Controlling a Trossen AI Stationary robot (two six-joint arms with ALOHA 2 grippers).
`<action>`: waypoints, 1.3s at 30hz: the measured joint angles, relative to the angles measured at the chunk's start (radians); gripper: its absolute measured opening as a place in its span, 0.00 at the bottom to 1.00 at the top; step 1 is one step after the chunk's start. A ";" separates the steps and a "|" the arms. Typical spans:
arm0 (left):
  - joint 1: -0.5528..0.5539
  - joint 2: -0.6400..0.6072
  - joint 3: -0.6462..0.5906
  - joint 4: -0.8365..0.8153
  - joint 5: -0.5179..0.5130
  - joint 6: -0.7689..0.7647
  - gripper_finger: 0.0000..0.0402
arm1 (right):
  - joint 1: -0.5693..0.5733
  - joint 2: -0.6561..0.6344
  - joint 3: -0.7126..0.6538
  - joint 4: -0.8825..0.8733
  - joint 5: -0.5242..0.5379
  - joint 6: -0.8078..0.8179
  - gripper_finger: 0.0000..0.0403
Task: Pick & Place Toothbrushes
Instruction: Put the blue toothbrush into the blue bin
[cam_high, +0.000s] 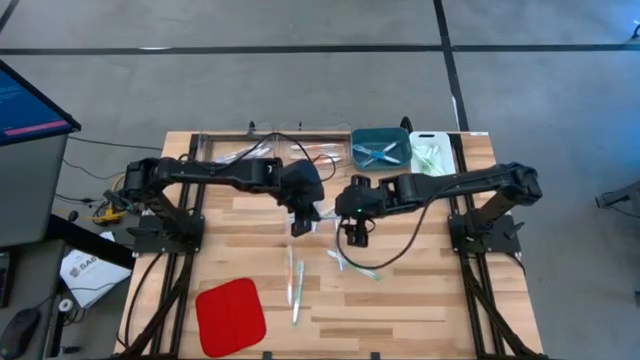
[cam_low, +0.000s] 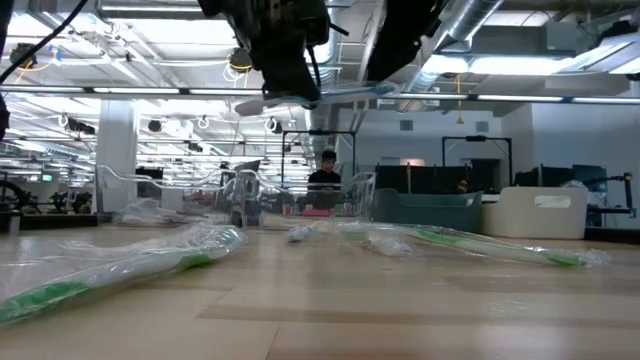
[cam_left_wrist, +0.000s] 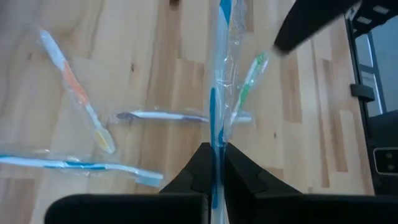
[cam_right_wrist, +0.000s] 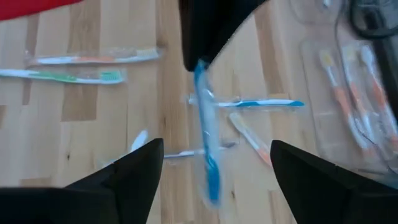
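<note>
Wooden table (cam_high: 400, 300) (loose toothbrushes (cam_high: 295, 285) scattered).

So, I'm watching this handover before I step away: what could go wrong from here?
The left gripper pinches the wrapped blue toothbrush only at one end, so it may swing or slip in its crinkly wrapper. The right gripper stands open near its free end and could knock it when it moves. If dropped, it would land among the loose toothbrushes on the table and need re-picking.
</note>
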 joint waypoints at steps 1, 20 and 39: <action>0.004 0.000 0.000 0.007 -0.001 0.000 0.01 | -0.005 0.009 -0.002 -0.003 -0.005 -0.005 0.72; 0.017 0.014 -0.001 -0.015 0.007 0.026 0.01 | -0.010 0.085 -0.001 0.060 -0.020 -0.050 0.72; 0.016 0.021 -0.004 -0.001 -0.005 0.026 0.01 | -0.040 0.086 -0.001 0.063 -0.022 -0.042 0.60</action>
